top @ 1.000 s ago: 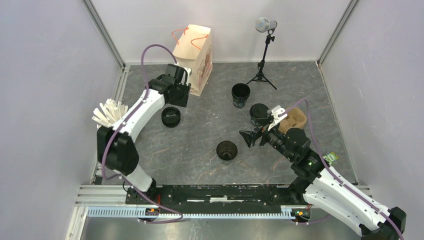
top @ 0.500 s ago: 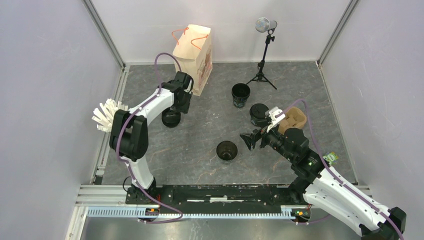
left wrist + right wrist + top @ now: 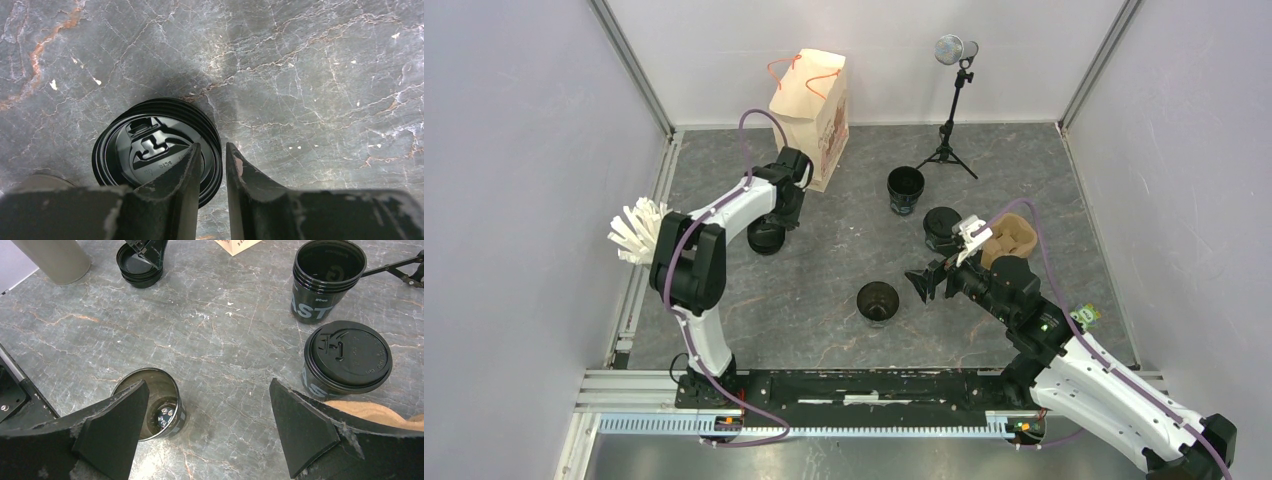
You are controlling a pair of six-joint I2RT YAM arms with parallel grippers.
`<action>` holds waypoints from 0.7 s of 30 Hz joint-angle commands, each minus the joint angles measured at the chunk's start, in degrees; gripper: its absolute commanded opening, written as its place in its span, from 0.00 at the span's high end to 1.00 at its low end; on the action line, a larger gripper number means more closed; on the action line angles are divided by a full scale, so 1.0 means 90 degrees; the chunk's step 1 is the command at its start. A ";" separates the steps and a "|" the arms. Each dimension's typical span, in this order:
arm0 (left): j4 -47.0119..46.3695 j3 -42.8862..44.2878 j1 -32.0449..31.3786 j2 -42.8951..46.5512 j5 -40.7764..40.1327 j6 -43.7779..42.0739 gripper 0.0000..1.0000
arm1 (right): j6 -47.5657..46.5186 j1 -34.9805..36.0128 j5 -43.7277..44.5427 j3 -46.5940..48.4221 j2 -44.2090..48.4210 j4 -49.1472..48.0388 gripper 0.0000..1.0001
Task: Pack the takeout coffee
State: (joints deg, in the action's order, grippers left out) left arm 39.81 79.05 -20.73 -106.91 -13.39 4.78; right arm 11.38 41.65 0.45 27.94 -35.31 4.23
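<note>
My right gripper (image 3: 209, 385) gapes wide, empty. Beside it the lidded cup (image 3: 347, 357) stands upright, lid skyward, "AST" on its wall. My left gripper (image 3: 212, 150), nearly closed, straddles the rim of the lid stack (image 3: 155, 155); whether it is pinching, I cannot tell.

— What is stood upright?
— A lidded cup (image 3: 941, 227) at right, black with pale lettering. An open cup (image 3: 905, 188) is set just behind it. A third cup (image 3: 877, 301), unlidded, is placed nearer centre, well apart.
— And elsewhere?
— A lid stack (image 3: 765, 242) is laid flat, far left.
</note>
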 commanded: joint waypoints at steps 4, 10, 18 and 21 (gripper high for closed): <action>-0.0205 0.0026 0.0028 -0.0172 -0.0065 -0.0218 0.69 | -0.0128 0.0040 -0.0011 0.0284 0.0056 -0.0032 0.02; -0.0205 0.0033 0.0033 -0.0153 -0.0041 -0.0208 0.81 | -0.0141 0.0034 0.0012 0.0275 0.0071 -0.0003 0.02; -0.0053 0.0111 0.0028 0.0137 0.0134 -0.0228 0.98 | -0.0142 0.0040 -0.0001 0.0245 0.0003 -0.0021 0.02; 0.0083 0.0183 0.0028 0.0213 0.0239 -0.0194 0.93 | -0.0132 0.0040 -0.0017 0.0250 -0.0040 -0.0033 0.02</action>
State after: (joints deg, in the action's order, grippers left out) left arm 39.92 79.05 -20.69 -108.16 -13.04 4.78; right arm 10.87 41.65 0.45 27.94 -35.38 5.28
